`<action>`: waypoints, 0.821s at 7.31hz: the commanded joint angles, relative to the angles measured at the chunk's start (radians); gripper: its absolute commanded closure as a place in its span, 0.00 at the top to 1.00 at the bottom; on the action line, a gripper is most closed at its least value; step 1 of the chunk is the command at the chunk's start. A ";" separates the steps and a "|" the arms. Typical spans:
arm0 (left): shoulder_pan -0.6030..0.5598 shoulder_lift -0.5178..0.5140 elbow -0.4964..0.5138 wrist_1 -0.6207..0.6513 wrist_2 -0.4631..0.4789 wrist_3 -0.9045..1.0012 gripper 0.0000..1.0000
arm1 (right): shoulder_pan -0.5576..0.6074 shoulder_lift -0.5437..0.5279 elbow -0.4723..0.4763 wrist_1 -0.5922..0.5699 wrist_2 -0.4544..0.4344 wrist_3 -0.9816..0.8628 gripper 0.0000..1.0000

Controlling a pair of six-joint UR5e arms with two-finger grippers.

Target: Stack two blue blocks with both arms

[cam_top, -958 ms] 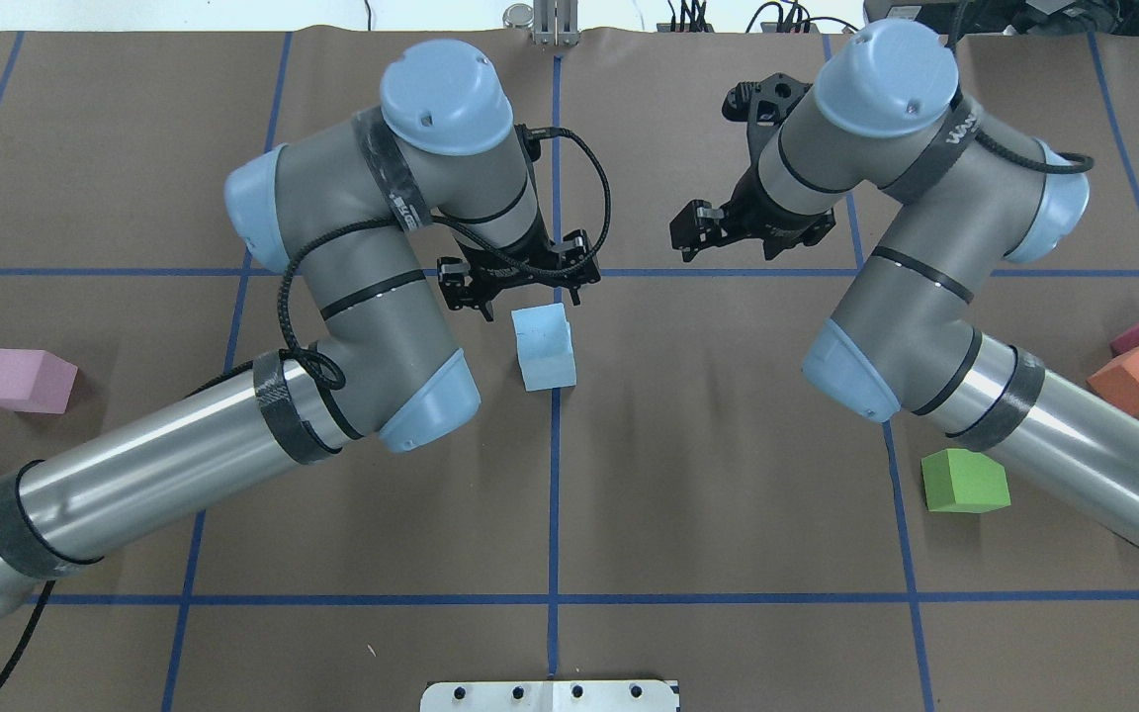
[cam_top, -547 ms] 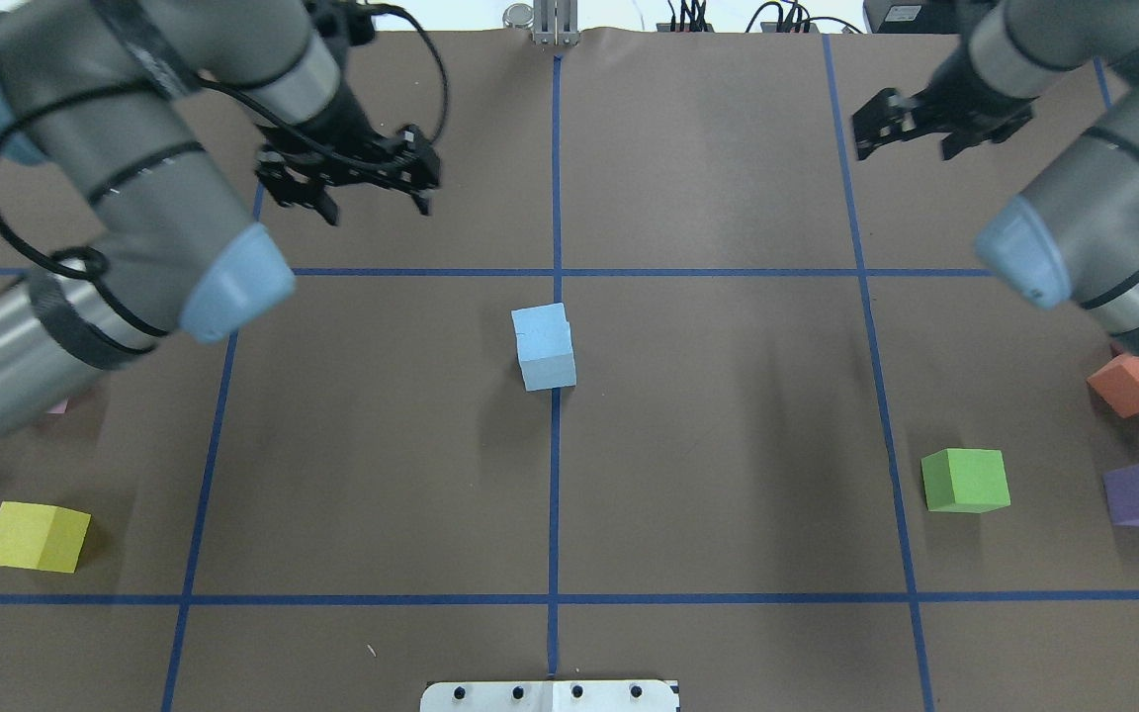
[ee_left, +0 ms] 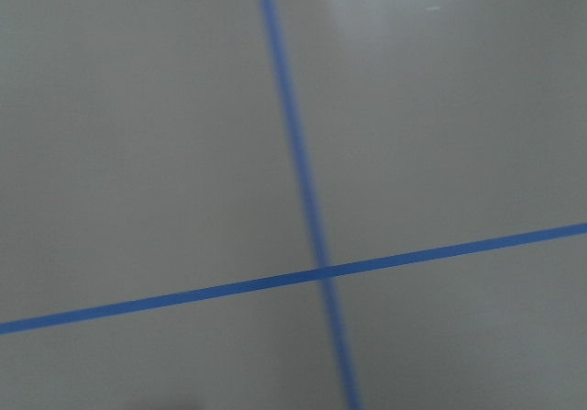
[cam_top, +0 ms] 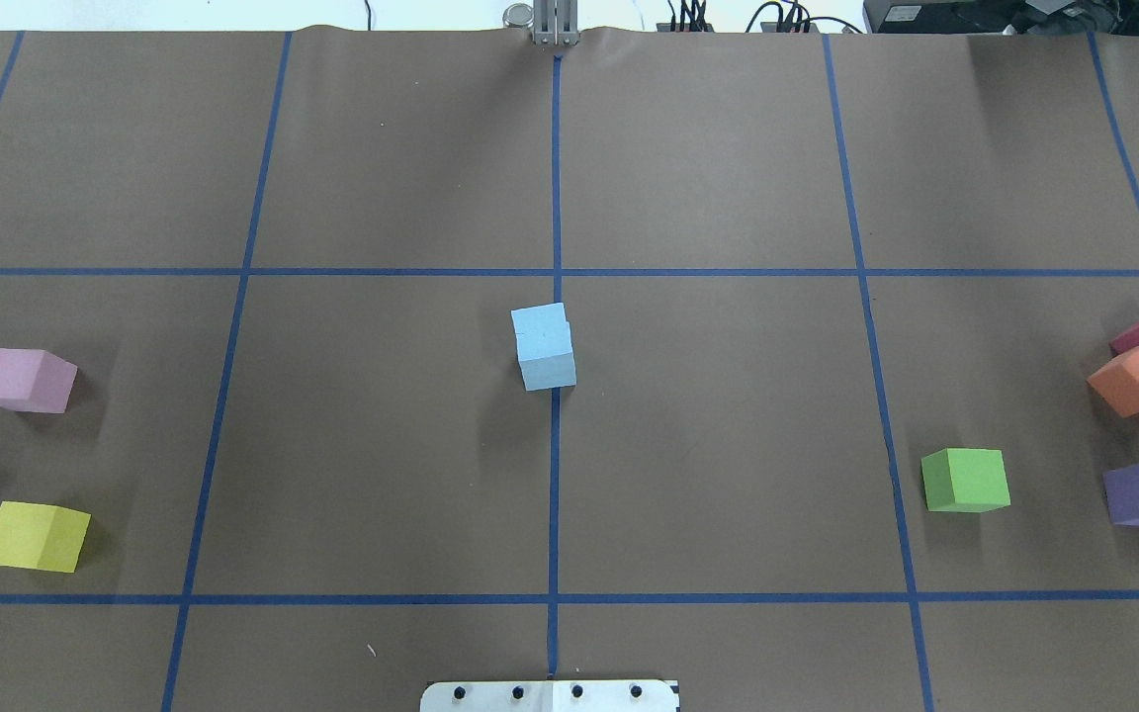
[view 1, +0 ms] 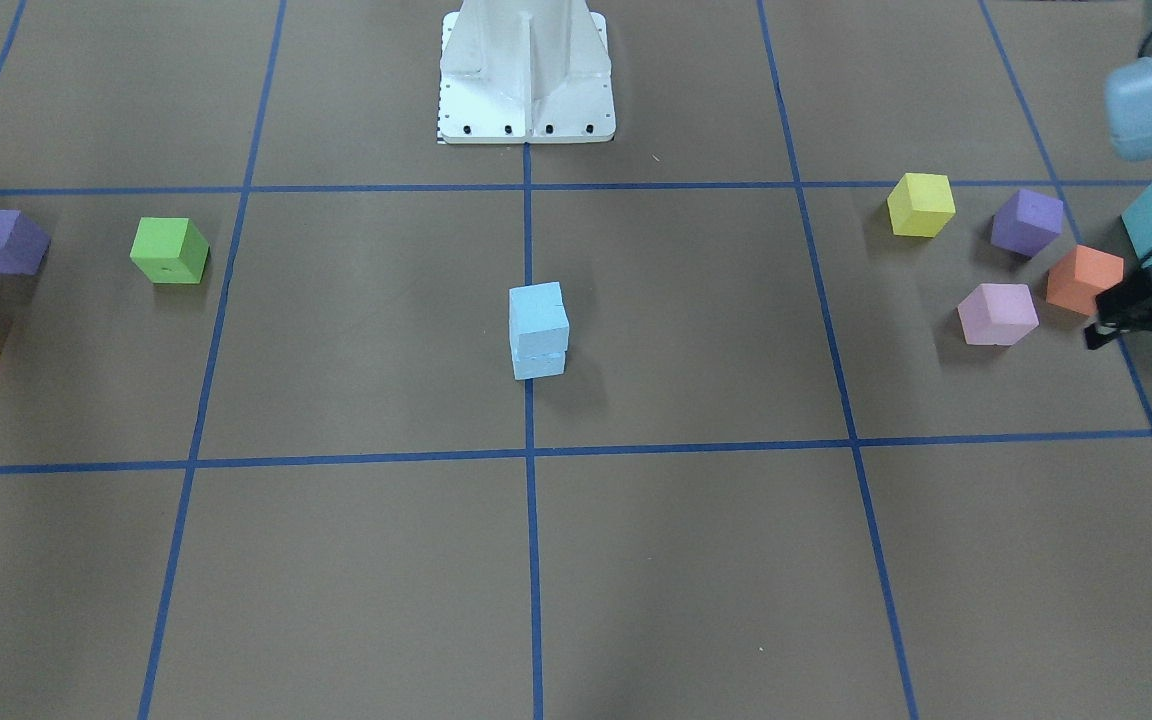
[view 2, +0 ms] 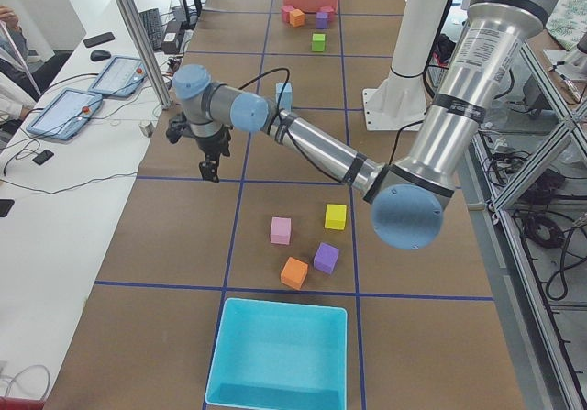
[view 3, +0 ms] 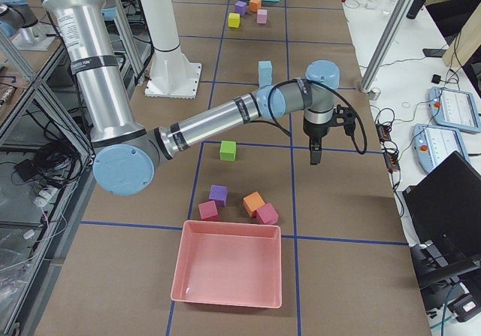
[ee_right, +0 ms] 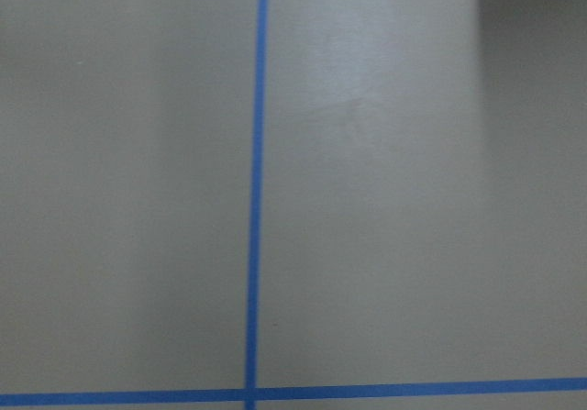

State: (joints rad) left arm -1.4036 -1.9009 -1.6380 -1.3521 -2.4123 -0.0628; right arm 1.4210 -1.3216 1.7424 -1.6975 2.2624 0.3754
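On a central blue tape line [cam_top: 554, 494], two pale sky-blue foam cubes [cam_top: 543, 346] stand stacked, touched by nothing. Far off toward opposite ends hang the left black two-finger gripper [view 2: 212, 173] and the right black two-finger gripper [view 3: 313, 158]; their jaws are wide open.

We found bare tabletop [cam_top: 728, 396] on every side of the stacked blue blocks [cam_top: 543, 346]; the nearest obstacles, the green cube [cam_top: 965, 480] right and the pink cube [cam_top: 26, 380] left, sat well apart from them.
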 commanded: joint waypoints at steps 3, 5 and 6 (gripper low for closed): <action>-0.160 0.206 0.107 -0.008 -0.033 0.216 0.99 | 0.047 -0.143 0.063 -0.047 0.002 -0.039 1.00; -0.158 0.224 0.103 -0.012 -0.031 0.215 0.99 | 0.052 -0.148 0.074 -0.048 0.002 -0.039 1.00; -0.158 0.226 0.103 -0.013 -0.031 0.216 0.99 | 0.052 -0.148 0.077 -0.048 0.002 -0.039 1.00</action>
